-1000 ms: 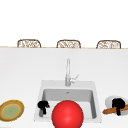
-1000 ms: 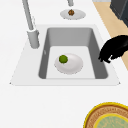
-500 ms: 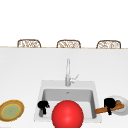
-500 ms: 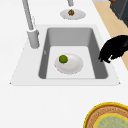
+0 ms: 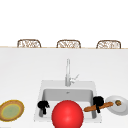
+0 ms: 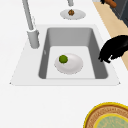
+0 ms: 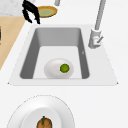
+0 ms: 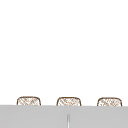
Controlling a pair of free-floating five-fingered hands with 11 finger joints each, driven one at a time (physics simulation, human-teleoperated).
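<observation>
Brown baguette [image 5: 98, 106] gripped in the right robot hand [image 5: 98, 101] beside the white plate [image 5: 122, 110]; the left robot hand [image 5: 43, 105] hangs curled, holding nothing, over the sink [image 5: 42, 86].

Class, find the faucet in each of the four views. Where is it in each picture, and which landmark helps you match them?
Front view: faucet at centre, behind the sink.
Left side view: upper left, left of the basin.
Right side view: upper right, right of the basin.
Upper view: its tip at bottom centre.
Landmark: the sink; chair backs link front and upper views.
</observation>
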